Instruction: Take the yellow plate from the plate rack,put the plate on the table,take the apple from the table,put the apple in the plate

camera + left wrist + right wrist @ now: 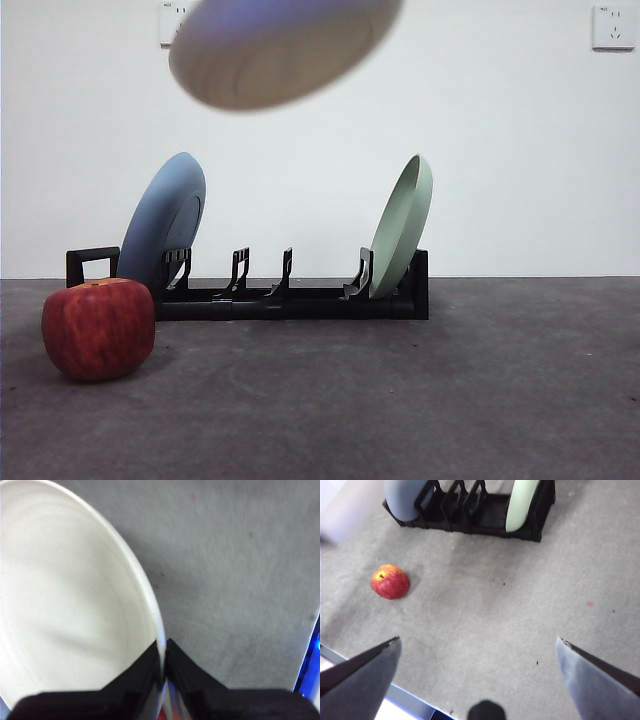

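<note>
The yellow plate (280, 50) hangs high in the air above the plate rack (290, 295), tilted and blurred, at the top of the front view. In the left wrist view my left gripper (164, 655) is shut on the rim of the yellow plate (65, 595). The red apple (98, 328) sits on the table (400, 400) in front of the rack's handle end. From high over the table, the right wrist view shows my right gripper (477, 645) open, with the apple (390, 581) and the plate rack (475, 510) beyond it.
A blue plate (165, 225) leans in the rack at the handle end and a pale green plate (405, 225) leans at the other end. Two wall sockets (612, 27) sit high on the white wall behind.
</note>
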`<state>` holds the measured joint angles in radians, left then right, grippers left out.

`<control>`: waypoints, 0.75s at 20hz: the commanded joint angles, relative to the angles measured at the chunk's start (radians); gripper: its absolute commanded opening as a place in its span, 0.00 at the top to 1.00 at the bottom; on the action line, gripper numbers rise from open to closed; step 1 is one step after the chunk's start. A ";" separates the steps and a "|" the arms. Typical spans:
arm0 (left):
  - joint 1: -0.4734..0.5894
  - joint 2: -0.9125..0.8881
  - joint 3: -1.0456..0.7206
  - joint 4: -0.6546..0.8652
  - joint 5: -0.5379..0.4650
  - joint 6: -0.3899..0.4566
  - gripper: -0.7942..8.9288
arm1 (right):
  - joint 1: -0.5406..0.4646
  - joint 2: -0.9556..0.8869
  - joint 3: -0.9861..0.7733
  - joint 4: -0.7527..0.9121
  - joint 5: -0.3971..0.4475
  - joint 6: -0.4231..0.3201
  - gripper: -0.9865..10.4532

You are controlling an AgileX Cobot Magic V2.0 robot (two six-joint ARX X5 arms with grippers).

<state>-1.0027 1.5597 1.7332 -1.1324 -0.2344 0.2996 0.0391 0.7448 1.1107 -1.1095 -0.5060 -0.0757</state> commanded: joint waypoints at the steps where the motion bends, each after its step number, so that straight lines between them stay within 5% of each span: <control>1: -0.063 0.002 -0.134 0.099 -0.041 -0.016 0.92 | 0.001 -0.031 0.003 0.002 -0.005 -0.006 0.45; 8: -0.167 0.006 -0.524 0.401 -0.148 -0.098 0.92 | 0.001 -0.083 0.007 0.000 -0.011 -0.003 0.45; 15: -0.180 0.065 -0.652 0.554 -0.193 -0.091 0.92 | 0.001 -0.082 0.007 0.009 -0.045 0.009 0.44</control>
<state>-1.1790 1.6135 1.0954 -0.5861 -0.4202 0.2119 0.0391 0.6636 1.1152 -1.1084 -0.5476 -0.0746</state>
